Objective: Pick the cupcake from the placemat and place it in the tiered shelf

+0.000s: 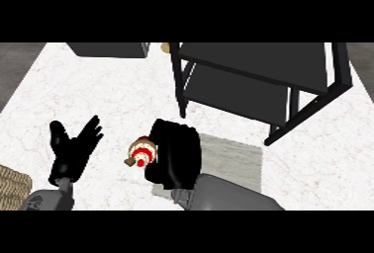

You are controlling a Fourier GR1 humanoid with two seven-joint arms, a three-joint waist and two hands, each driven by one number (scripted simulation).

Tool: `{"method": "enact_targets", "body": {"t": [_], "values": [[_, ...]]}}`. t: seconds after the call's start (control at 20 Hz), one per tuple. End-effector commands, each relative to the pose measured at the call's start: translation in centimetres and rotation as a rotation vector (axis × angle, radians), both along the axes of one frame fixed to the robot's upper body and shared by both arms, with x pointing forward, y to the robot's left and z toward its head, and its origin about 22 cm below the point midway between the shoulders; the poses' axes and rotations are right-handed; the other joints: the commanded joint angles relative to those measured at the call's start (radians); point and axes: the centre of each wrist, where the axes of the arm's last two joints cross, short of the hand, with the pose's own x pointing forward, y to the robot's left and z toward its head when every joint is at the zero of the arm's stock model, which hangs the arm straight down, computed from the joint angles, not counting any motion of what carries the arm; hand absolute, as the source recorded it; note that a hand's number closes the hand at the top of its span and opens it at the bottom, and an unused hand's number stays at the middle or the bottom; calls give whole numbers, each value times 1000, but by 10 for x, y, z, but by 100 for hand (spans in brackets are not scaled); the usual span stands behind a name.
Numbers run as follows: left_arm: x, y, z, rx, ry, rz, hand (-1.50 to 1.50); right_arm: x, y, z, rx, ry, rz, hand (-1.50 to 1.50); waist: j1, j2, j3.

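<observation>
A cupcake [141,152] with a brown base, white frosting and red topping lies tilted at the left side of my right hand [174,154], whose curled fingers wrap round it. Both are at the left edge of the grey placemat [232,157]. The black tiered shelf [257,74] stands at the back right, its top board and lower board both bare. My left hand [71,146] rests open at the left, fingers up, apart from the cupcake.
A dark box [110,49] sits at the counter's far edge on the left. A woven basket [11,188] shows at the lower left corner. A small tan object [166,47] peeks out behind the shelf's left post.
</observation>
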Motion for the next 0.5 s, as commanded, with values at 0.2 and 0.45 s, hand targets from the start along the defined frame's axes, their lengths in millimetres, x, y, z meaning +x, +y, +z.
{"method": "enact_targets", "body": {"t": [0.2, 0.45], "values": [[-13, 12, -4, -7, 16, 25, 0, 4, 16, 90, 38, -150, -163, 150, -32, -23, -1], [-3, 17, 5, -21, 11, 43, 0, 14, 10, 133, 33, -190, -206, 150, -51, -21, -1]]}}
